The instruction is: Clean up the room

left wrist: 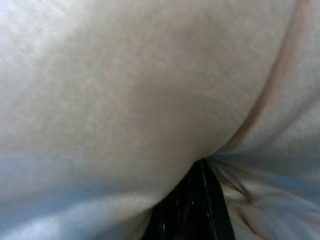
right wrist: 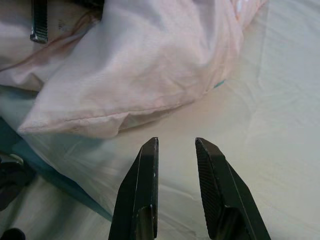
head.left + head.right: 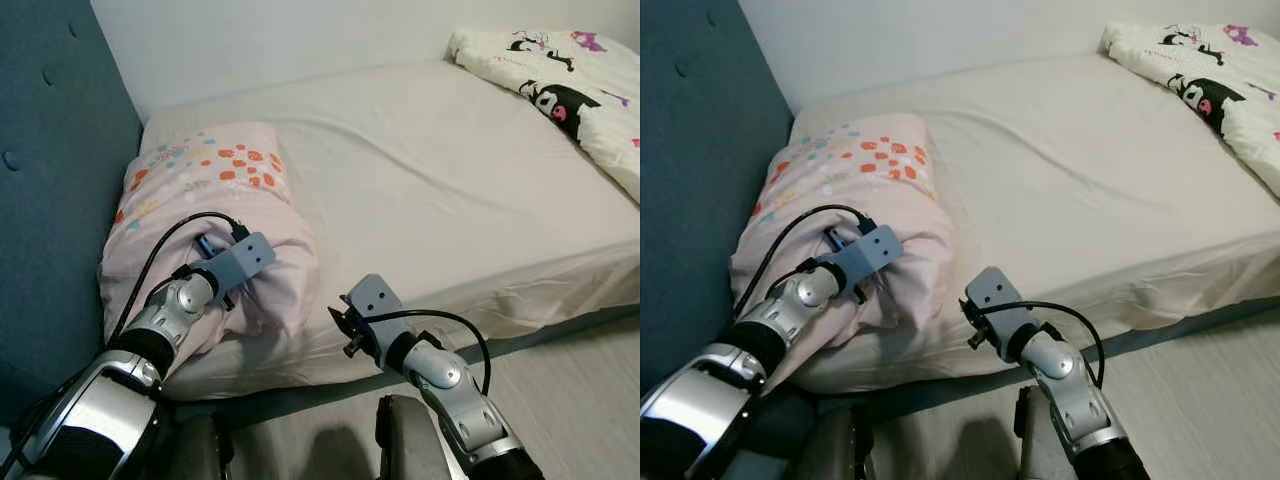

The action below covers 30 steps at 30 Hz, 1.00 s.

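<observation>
**Left gripper buried in the pillow at the head of the bed**

A pale pink pillow [image 3: 215, 215] with orange and blue dots lies at the head end of the bed [image 3: 430, 190], right against the teal padded headboard [image 3: 55, 190]. Its near end sags toward the mattress edge in soft folds.

The left gripper [image 3: 222, 268] is pushed into that near end of the pillow. In the left wrist view pink cloth presses all around one black finger [image 1: 192, 207], and whether the jaws are spread or pinching the fabric cannot be told.

The right gripper [image 2: 176, 165] hovers over the white sheet just beside the pillow's lower corner, near the mattress edge. Its jaws stand apart with a clear gap between them and nothing in it.

Far from the pillow, at the opposite corner of the bed, a white blanket [image 3: 560, 85] printed with black and pink cartoon figures lies bunched up. Below the mattress edge, on the side away from the headboard, pale floor [image 3: 570, 400] shows.
</observation>
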Available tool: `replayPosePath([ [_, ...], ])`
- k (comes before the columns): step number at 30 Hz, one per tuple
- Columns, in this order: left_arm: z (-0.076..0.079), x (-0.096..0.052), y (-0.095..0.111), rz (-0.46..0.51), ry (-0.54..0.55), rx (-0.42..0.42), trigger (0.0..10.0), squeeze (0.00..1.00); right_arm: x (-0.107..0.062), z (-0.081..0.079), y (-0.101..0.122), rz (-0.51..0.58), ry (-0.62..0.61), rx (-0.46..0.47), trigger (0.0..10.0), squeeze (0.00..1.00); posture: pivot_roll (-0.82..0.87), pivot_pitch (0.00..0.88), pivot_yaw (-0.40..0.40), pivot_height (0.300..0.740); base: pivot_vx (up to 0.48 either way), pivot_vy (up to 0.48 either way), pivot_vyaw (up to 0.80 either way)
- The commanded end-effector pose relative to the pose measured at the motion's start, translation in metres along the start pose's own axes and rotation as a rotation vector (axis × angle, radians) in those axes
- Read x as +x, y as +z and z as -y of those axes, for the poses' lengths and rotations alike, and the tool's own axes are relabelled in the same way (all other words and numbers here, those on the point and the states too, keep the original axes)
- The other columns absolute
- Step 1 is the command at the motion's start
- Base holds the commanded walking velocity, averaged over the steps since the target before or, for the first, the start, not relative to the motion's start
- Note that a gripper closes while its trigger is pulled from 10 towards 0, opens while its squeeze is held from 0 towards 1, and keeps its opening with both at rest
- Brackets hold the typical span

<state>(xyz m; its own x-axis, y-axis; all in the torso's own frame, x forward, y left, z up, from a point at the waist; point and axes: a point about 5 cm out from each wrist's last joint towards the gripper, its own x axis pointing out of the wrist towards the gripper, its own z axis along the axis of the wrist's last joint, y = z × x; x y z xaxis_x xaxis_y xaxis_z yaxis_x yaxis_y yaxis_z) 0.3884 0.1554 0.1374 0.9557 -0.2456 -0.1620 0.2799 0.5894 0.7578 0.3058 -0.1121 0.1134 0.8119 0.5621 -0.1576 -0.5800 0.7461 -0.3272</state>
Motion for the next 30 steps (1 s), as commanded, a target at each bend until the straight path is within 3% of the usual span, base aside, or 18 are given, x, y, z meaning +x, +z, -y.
replayPosePath([
  [1, -0.003, 0.000, -0.003, -0.028, 0.037, 0.010, 0.0, 0.00, 0.000, -0.006, -0.005, -0.012, 0.008, 0.003, 10.0, 0.00, -0.05, 0.257, 0.025, 0.564, 0.000, 0.000, 0.00],
  [6, 0.002, -0.001, -0.007, -0.041, 0.036, 0.038, 0.0, 0.00, 0.005, -0.007, -0.005, 0.008, -0.009, -0.003, 10.0, 0.00, -0.05, 0.250, 0.028, 0.564, 0.000, 0.000, 0.00],
  [10, 0.003, -0.003, -0.010, -0.031, 0.007, 0.007, 0.0, 0.00, 0.007, -0.007, -0.003, 0.020, -0.014, -0.003, 10.0, 0.00, -0.04, 0.245, 0.029, 0.564, 0.000, 0.000, 0.00],
  [12, 0.005, -0.009, -0.015, 0.013, -0.065, -0.068, 0.0, 0.00, 0.009, -0.006, -0.001, 0.034, -0.023, 0.005, 10.0, 0.00, -0.03, 0.237, 0.032, 0.564, 0.000, 0.000, 0.00],
  [13, 0.004, -0.014, -0.019, 0.053, -0.086, -0.112, 2.5, 0.00, 0.009, -0.005, 0.000, 0.039, -0.026, 0.010, 10.0, 0.00, -0.03, 0.232, 0.032, 0.564, 0.000, 0.000, 0.00],
  [15, 0.003, -0.017, -0.021, 0.080, -0.096, -0.137, 2.5, 0.00, 0.010, -0.005, 0.000, 0.042, -0.028, 0.012, 10.0, 0.00, -0.02, 0.230, 0.033, 0.564, 0.000, 0.000, 0.00],
  [16, 0.001, -0.022, -0.025, 0.108, -0.109, -0.166, 10.0, 0.00, 0.010, -0.005, 0.000, 0.043, -0.028, 0.018, 10.0, 0.00, -0.02, 0.225, 0.032, 0.564, 0.000, 0.000, 0.00],
  [20, 0.002, -0.029, -0.029, 0.154, -0.147, -0.194, 10.0, 0.00, 0.010, -0.006, -0.001, 0.044, -0.023, 0.025, 10.0, 0.00, -0.01, 0.220, 0.029, 0.564, 0.000, 0.000, 0.00],
  [22, 0.007, -0.047, -0.035, 0.241, -0.204, -0.211, 10.0, 0.00, 0.011, -0.009, -0.003, 0.052, -0.007, 0.040, 10.0, 0.00, 0.00, 0.211, 0.024, 0.564, 0.000, 0.000, 0.00],
  [30, 0.000, -0.078, -0.047, 0.286, -0.224, -0.200, 10.0, 0.00, 0.011, -0.015, 0.001, 0.086, 0.028, 0.085, 10.0, 0.00, 0.00, 0.191, 0.032, 0.564, 0.000, 0.000, 0.00],
])
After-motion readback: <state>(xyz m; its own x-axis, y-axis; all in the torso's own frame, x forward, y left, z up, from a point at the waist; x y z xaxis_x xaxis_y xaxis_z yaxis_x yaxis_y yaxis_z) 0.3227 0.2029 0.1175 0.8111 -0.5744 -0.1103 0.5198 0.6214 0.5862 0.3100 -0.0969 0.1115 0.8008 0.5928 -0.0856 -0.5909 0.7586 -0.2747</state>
